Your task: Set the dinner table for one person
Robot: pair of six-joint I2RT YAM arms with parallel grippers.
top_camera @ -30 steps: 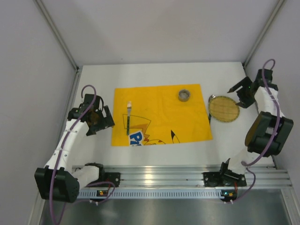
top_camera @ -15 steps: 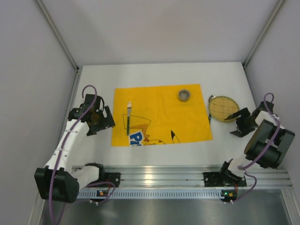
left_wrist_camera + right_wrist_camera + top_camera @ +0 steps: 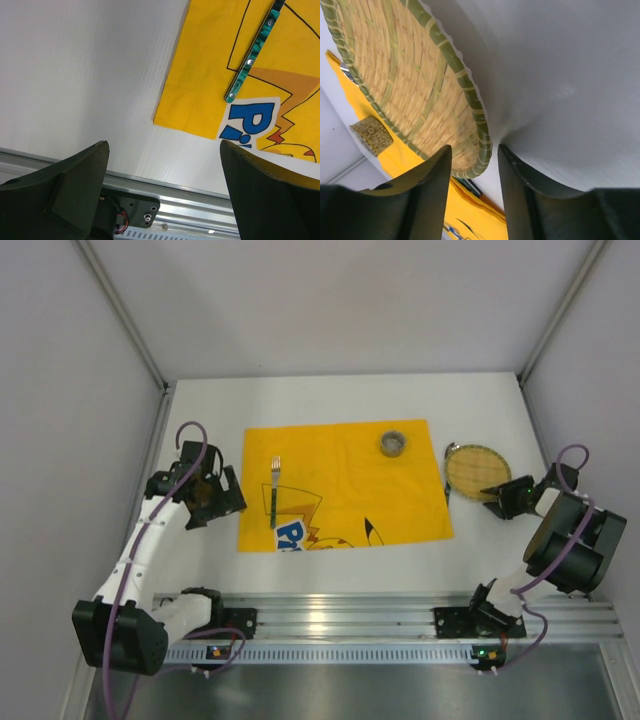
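The white dinner table (image 3: 330, 395) carries a yellow cartoon-printed mat (image 3: 345, 490). A fork (image 3: 274, 492) with a green handle lies on the mat's left part, and a small grey cup (image 3: 392, 443) stands at its far right. A round woven plate (image 3: 478, 470) lies just right of the mat. My right gripper (image 3: 497, 495) is open at the plate's near-right edge; in the right wrist view (image 3: 471, 150) its jaws straddle the green rim (image 3: 481, 125). My left gripper (image 3: 215, 495) is open and empty left of the mat, and the fork handle (image 3: 250, 55) shows ahead of it.
A dark, thin utensil pokes out from under the plate's left side (image 3: 448, 492), over the mat's right edge (image 3: 477, 189). The metal rail (image 3: 340, 615) runs along the table's near edge. Grey walls close in on both sides and the back.
My right arm has swung from the back right corner down and in to the plate's near-right rim. The left arm, fork, cup and plate have not moved.
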